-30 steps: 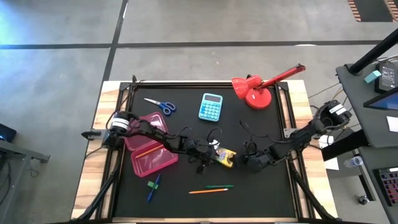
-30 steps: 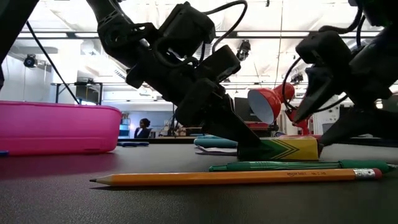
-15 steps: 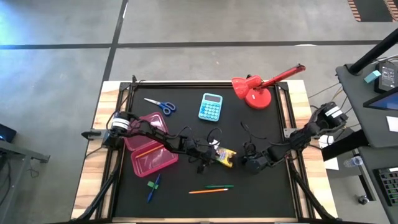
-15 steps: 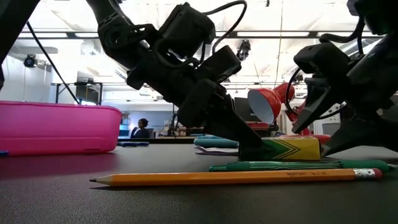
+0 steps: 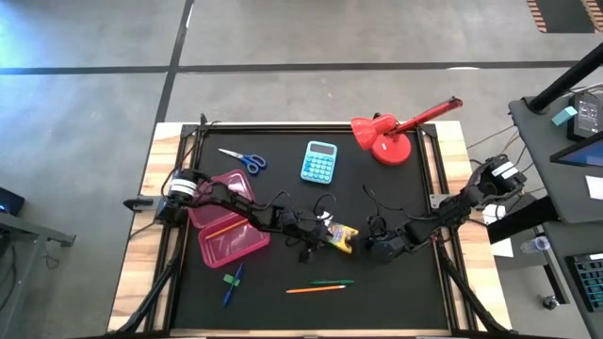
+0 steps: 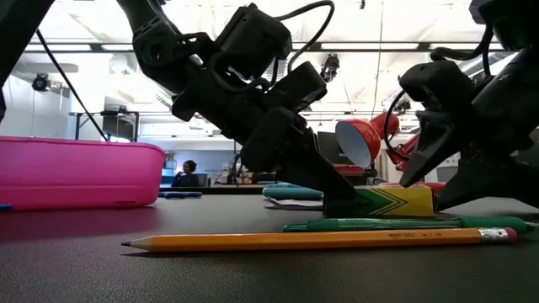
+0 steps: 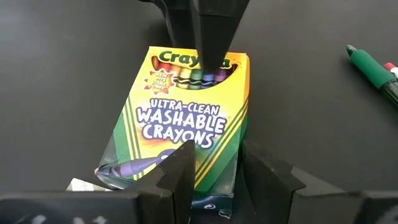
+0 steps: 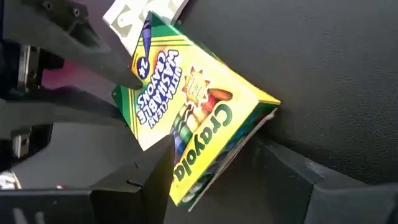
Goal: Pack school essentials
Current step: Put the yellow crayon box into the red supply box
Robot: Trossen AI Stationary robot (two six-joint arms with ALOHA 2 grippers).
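Crayon box (image 5: 340, 238) lies flat on the black mat (image 5: 396, 292), mid-table, a little toward the right arm's side. Its long axis runs roughly between the two grippers, so each meets it end-on.

Left gripper (image 7: 214, 171): you can see in its wrist view one finger over the box face and the other at its edge, with the box end between them. Jaws partly closed across the box width; it reads as a grip on the box, though firm contact on both sides can't be confirmed.

Right gripper (image 8: 214, 171): fingers straddle the "Crayola" end, jaws wide, gaps showing on both sides. Not holding. Both are about equally near; the left already has it.

Judgement: the coming move turns on who carries. If the left lifts, the right must back off along the box axis first, or the two sets of fingers collide at the box.

Around it:
- small white patterned square (image 8: 140, 15) tucked partly under the box's far end; may drag along
- green pen (image 6: 379, 224) and orange pencil (image 6: 324, 241) lie just in front, parallel
- pink case (image 5: 229, 231) open on the left side, the likely destination
- blue-handled scissors (image 5: 244, 157), light-blue calculator (image 5: 319, 161), red desk lamp (image 5: 391, 132) well apart at the back
- markers (image 5: 231, 281) near the front-left edge
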